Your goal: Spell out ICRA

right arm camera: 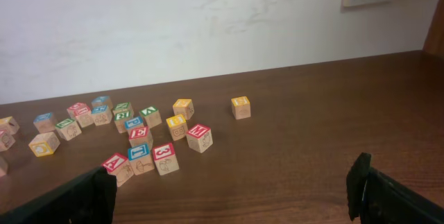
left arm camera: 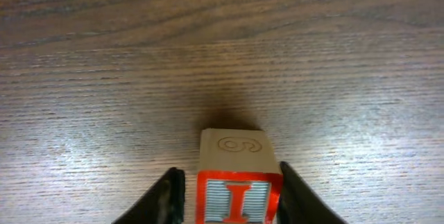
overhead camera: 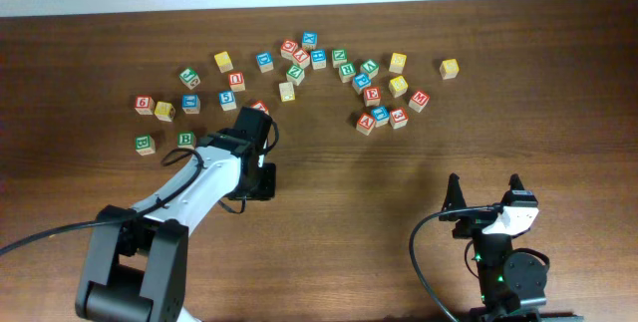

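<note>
Cube I (left arm camera: 236, 181) sits on table (left arm camera: 208, 57), flanked by left gripper (left arm camera: 229, 182); can't tell if clamped. Light, rigid, smooth wood, so I'd pinch opposite flat sides. Right gripper (right arm camera: 232, 175) gapes wide.

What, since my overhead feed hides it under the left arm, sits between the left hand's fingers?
Observer: The left wrist view shows the red-faced I block between the fingers of the left hand.
Operator: Clamped yet?
Observer: Not quite. A sliver of table shows between the block and the finger at the picture's left.
Operator: Is the block sitting square?
Observer: Yes, flat on the table, with the I upright toward the camera.
</note>
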Robot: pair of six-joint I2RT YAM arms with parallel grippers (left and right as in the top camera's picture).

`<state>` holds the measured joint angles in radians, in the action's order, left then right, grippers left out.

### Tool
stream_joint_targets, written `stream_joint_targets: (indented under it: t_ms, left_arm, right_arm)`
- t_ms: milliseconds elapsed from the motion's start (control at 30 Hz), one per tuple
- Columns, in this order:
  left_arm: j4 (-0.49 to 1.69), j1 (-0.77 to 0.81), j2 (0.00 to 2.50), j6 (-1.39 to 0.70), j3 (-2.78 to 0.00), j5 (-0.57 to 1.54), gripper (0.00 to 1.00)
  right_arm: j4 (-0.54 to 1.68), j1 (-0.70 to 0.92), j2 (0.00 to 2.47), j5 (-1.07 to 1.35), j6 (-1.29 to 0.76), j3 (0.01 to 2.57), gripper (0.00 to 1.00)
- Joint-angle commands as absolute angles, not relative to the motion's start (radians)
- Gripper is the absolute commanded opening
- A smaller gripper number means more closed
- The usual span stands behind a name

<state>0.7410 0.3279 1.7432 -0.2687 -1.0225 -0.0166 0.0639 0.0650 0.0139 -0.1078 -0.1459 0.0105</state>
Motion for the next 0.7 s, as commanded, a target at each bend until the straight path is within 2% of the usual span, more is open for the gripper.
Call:
stream_joint_targets:
  t_ms: [0,267,667]
  left_arm:
    - [0.732,0.327,1.752,-0.276,-1.014,-0.003,0.21]
    - [0.729,0.326,1.752,-0.291,-1.014,-0.104,0.17]
    - [0.734,0.326,1.752,-0.291,-1.014,-0.254,0.23]
  right_arm:
    - [0.072,0.057,0.006,-0.117,-0.138,0.006,0.98]
    - [0.072,0.057,0.006,-0.117,-0.138,0.006,0.98]
    - [0.072,0.057,0.006,-0.117,-0.138,0.006,0.98]
